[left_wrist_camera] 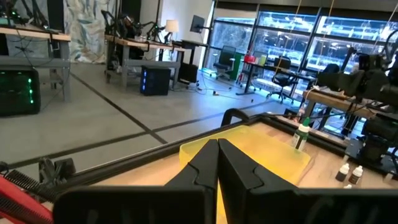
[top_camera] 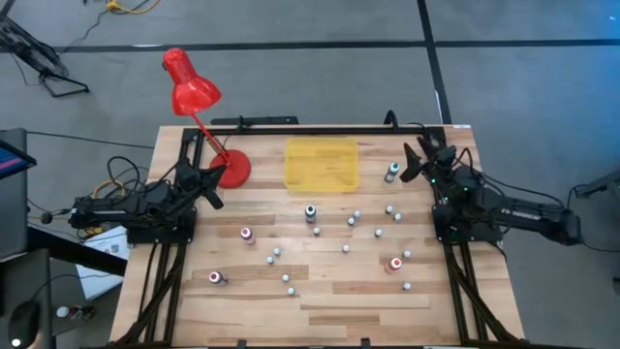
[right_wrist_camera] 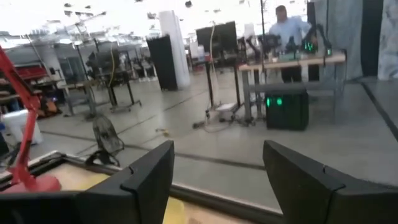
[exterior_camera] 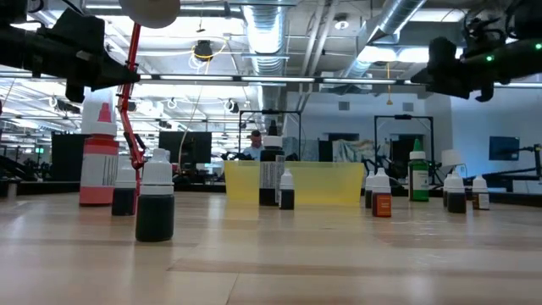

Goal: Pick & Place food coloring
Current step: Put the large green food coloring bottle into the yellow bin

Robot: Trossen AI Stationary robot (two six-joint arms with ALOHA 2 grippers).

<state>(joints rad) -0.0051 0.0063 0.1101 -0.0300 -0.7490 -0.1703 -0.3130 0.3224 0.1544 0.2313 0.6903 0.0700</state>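
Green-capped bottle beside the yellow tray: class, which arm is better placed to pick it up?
Probably the right: its open end effector hangs near the green-capped bottle, while the shut left end effector sits across the table by the lamp.

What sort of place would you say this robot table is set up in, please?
It looks like a large open robotics lab or workshop. Exposed ducts and pipes run under the ceiling, desks with monitors and computer towers stand on a bare concrete floor, and a person works at a bench behind.
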